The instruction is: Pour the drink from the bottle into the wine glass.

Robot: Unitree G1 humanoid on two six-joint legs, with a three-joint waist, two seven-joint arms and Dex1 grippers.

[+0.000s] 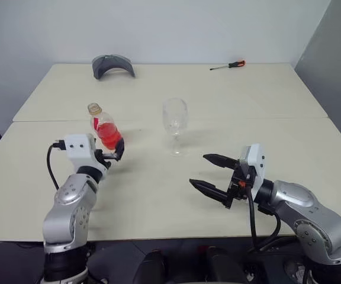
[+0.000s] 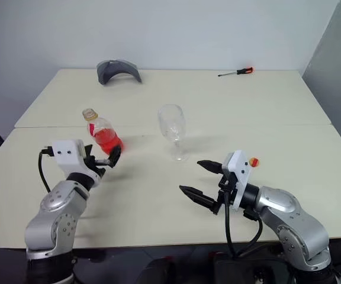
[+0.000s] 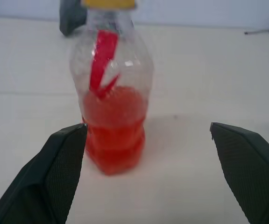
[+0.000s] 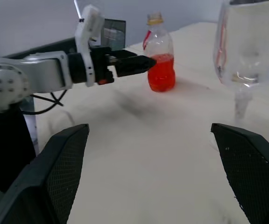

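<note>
Our right gripper (image 1: 213,172) hovers near the wine glass (image 1: 174,118), jaws spread. Our left gripper (image 3: 148,158), jaws likewise wide, faces the bottle (image 1: 104,127) of red drink (image 1: 108,135).

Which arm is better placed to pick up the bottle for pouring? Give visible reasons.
The left. The left gripper is open right beside the bottle. The right gripper is open nearer the wine glass, farther from the bottle.

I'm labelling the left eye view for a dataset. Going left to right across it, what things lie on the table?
bottle → grey curved object → wine glass → screwdriver
</note>
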